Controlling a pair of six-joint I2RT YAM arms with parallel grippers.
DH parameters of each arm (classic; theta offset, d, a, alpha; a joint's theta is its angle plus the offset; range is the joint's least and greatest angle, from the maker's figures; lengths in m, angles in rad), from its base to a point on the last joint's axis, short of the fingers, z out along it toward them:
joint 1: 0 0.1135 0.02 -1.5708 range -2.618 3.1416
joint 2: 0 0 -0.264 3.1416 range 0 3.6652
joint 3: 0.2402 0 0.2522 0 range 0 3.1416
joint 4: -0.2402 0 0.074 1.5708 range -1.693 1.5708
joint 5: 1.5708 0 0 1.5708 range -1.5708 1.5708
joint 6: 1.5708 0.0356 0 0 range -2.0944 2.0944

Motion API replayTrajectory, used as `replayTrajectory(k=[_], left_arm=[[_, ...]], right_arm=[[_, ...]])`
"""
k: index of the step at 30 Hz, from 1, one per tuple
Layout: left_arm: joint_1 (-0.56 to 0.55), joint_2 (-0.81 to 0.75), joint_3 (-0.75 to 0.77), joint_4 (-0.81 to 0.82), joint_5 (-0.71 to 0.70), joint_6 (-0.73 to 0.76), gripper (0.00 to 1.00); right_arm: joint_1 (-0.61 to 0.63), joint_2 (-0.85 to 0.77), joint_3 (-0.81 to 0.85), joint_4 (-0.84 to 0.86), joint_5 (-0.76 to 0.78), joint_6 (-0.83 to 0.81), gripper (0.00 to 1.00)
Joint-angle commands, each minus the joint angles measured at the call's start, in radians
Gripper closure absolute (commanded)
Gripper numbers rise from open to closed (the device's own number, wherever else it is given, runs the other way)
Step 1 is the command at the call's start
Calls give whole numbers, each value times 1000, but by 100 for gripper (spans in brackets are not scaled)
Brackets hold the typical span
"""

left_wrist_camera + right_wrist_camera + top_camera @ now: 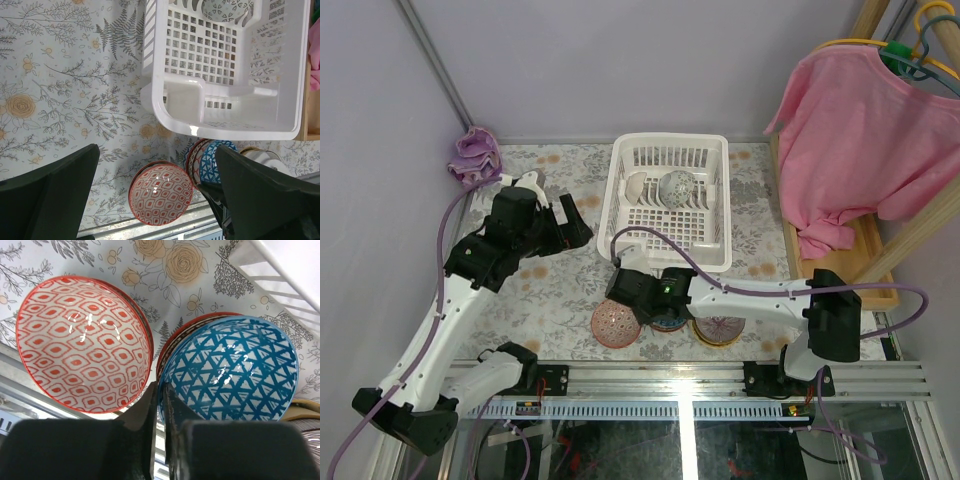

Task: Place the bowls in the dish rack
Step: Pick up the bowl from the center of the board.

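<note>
While a whitish bowl point(636, 186) and a grey-patterned bowl point(676, 187) stand in the dish rack point(670, 141) by the far edge, we judge at least three remain at the near edge: our right gripper point(161, 400) pinches the blue netted bowl point(230, 370) by its rim, between the red bowl point(616, 324) and the tan bowl point(720, 330), and our left gripper point(575, 222) hangs spread and empty.

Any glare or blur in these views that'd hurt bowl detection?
Right wrist: specular glints on the glossy red-patterned ceramic bowl and blue-netted ceramic bowl; its own dark fingers are soft, close to the lens. Left wrist: bright sheen on the white plastic dish rack rim. Top external: even light, no harsh shadows.
</note>
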Motion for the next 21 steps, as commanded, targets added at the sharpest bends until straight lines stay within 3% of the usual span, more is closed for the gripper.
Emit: replayTrajectory(k=[1,12,21], left_arm=[[7,5,14,15,0,8,0],[8,27,1,51,17,5,0],[8,69,-27,103,26,4,0]], right_arm=[[0,1,68,-10,16,-18,98],[-31,-191,92,6,0,-51,100],[-311,-425,49,201,-272,-90,100]])
